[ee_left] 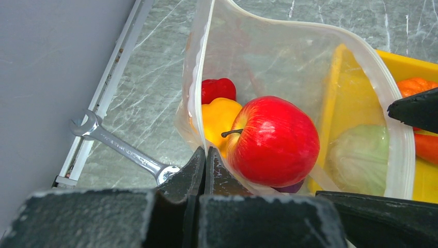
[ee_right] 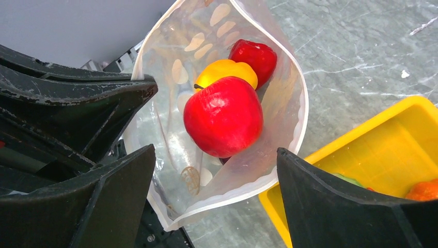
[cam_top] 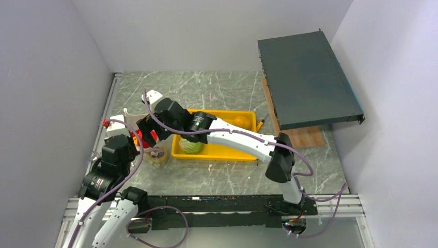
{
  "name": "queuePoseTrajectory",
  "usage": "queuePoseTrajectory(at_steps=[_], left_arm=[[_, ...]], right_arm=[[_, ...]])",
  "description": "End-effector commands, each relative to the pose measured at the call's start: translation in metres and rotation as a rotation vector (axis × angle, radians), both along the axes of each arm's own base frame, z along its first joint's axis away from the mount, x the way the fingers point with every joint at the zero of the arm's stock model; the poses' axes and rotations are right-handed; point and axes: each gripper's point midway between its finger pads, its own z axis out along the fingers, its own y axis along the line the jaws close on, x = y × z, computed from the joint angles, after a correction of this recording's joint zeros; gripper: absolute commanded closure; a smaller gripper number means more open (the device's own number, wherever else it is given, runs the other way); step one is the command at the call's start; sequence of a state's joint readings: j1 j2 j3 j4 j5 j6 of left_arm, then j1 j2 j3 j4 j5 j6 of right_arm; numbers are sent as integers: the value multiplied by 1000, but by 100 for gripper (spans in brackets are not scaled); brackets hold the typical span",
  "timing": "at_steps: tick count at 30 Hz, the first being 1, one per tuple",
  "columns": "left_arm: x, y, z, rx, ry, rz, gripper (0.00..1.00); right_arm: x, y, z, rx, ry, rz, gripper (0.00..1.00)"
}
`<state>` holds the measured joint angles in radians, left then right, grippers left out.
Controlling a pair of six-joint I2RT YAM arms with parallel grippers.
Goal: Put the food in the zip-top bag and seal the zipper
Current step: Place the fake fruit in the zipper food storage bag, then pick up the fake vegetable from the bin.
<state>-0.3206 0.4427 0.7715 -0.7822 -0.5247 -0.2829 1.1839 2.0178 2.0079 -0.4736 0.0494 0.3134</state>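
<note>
Left end effector [ee_left: 205,155]: jaws pressed together, pinching the near rim of the zip-top bag [ee_left: 268,57] and holding its mouth up.
Right end effector [ee_right: 215,152]: spread wide and gripping nothing, one finger on each side of the bag's open mouth, directly above it.
Zip-top bag: clear with white dots, standing open on the bench [cam_top: 217,88], between the two end effectors.
Zipper [ee_left: 385,88]: a whitish strip curving round the mouth, parted, on the side away from the left end effector.
Red apple [ee_right: 223,116]: inside the bag, topmost, straight below the right end effector and just beyond the left end effector's tips.
Yellow pepper [ee_right: 227,72]: inside the bag, touching the red apple and partly behind it.
Red pepper [ee_right: 253,54]: inside the bag, against the yellow pepper.
Purple piece [ee_left: 292,187]: a sliver showing under the red apple, too hidden to name.
Yellow tray [ee_right: 382,155]: on the bench beside the bag, by the right end effector's outer finger.
Green cabbage [cam_top: 191,146]: in the tray's corner nearest the bag, under the right forearm.
Orange pumpkin [ee_left: 416,85]: in the tray, beyond the bag from the left end effector.
Wrench [ee_left: 121,149]: flat on the bench, beside the left end effector, outside the bag.
</note>
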Motion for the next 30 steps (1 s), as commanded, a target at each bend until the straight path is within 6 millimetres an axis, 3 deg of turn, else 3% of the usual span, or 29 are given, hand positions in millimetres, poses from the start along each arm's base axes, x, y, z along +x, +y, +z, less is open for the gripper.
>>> queuePoseTrajectory(at_steps=[1, 9, 13, 17, 23, 30], left_arm=[[4, 0, 6, -11, -32, 7, 100], [3, 0, 6, -12, -35, 5, 100], [3, 0, 7, -13, -39, 8, 100], [2, 0, 10, -19, -55, 9, 100], [1, 1, 11, -21, -62, 10, 100], [2, 0, 10, -20, -57, 3, 100]], right_arm=[[3, -11, 51, 72, -74, -28, 12], [11, -58, 89, 100, -184, -136, 9], [20, -93, 93, 85, -252, -234, 7], [34, -132, 77, 34, -300, -345, 2], [58, -177, 28, -114, -264, -472, 2], [69, -195, -37, -254, -151, -507, 2]])
